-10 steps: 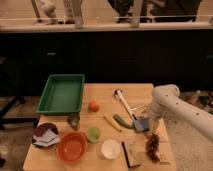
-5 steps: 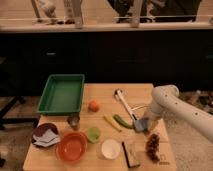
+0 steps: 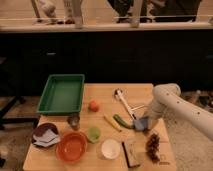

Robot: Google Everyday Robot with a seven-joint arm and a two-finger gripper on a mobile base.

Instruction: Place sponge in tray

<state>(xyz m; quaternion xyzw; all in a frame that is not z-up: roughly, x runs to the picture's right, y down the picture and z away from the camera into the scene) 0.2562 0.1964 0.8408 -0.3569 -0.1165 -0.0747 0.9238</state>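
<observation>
The sponge (image 3: 140,124), a small grey-blue block, lies on the wooden table right of centre, at the tip of my white arm. My gripper (image 3: 142,121) reaches down from the right and is shut on the sponge, which partly shows below it. The tray (image 3: 50,85), large and green with sloping sides, sits at the table's back left, well apart from the gripper and with nothing inside it.
Between gripper and tray lie a metal ladle (image 3: 123,102), a green vegetable (image 3: 120,121), a yellow stick (image 3: 111,122) and an orange fruit (image 3: 93,105). Along the front stand a metal cup (image 3: 74,120), green cup (image 3: 93,134), white cup (image 3: 110,148), orange bowl (image 3: 71,146) and tan block (image 3: 131,152).
The gripper has closed at the sponge. The arm has stayed in nearly the same place and the other objects have not moved.
</observation>
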